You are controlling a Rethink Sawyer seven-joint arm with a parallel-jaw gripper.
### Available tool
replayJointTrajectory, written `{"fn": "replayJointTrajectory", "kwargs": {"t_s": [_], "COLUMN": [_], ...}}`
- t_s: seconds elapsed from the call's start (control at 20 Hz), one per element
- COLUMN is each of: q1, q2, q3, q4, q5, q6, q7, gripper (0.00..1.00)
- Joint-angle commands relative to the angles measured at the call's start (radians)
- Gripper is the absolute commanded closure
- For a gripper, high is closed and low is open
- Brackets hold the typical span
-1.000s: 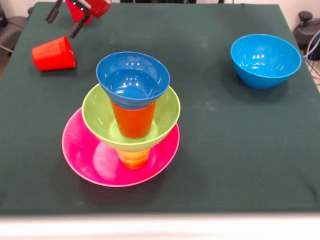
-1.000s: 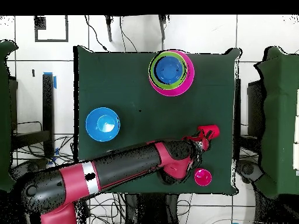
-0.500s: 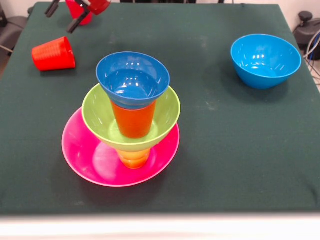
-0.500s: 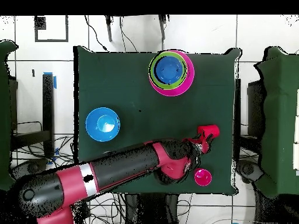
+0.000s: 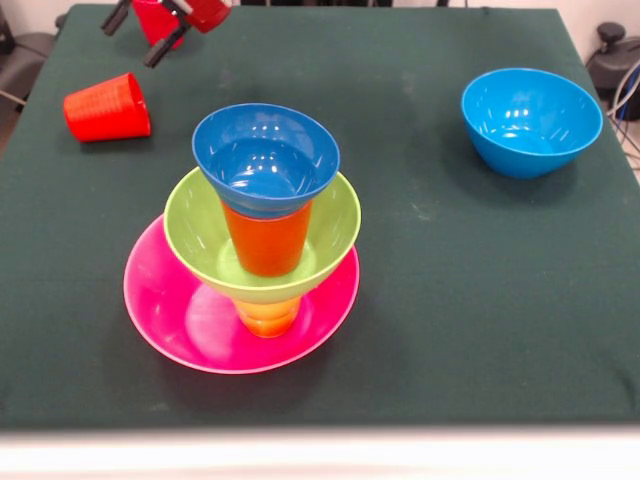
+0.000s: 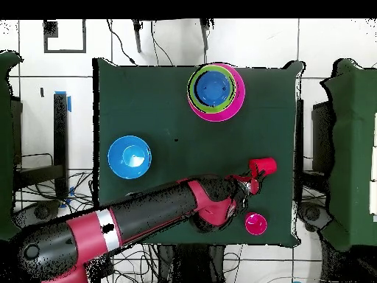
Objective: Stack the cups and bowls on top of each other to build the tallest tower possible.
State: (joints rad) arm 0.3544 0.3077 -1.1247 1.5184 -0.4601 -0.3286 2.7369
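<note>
The tower stands at front left of centre: a wide pink bowl [image 5: 180, 320], a yellow cup [image 5: 267, 318], a green bowl [image 5: 335, 225], an orange cup [image 5: 267, 240] and a dark blue bowl [image 5: 266, 158] on top. From overhead the tower [image 6: 215, 90] sits near the far table edge. A red cup [image 5: 107, 107] lies on its side at the left. My gripper [image 5: 140, 33] hovers beyond it, open, black fingers spread, holding nothing. Overhead, the gripper [image 6: 249, 181] is just beside the red cup [image 6: 263, 166].
A light blue bowl [image 5: 530, 120] stands alone at the right, also seen overhead [image 6: 129, 157]. A small pinkish-red bowl [image 6: 255, 222] sits by the table edge close to my arm [image 6: 162, 210]; in the front view it shows as a red shape behind my fingers.
My gripper has shifted slightly to the right in the front view, staying beyond the red cup. The cup, the bowls and the tower have not moved.
</note>
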Motion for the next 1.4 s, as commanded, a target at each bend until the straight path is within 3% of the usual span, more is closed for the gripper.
{"fn": "replayJointTrajectory", "kwargs": {"t_s": [0.05, 0.65, 1.4], "q1": [0.019, 0.039, 0.046], "q2": [-0.014, 0.052, 0.184], "q3": [0.226, 0.184, 0.087], "q4": [-0.068, -0.08, -0.108], "q5": [-0.028, 0.043, 0.191], "q6": [0.063, 0.026, -0.059], "q7": [-0.028, -0.021, -0.03], "gripper": [0.0, 0.0, 0.0]}}
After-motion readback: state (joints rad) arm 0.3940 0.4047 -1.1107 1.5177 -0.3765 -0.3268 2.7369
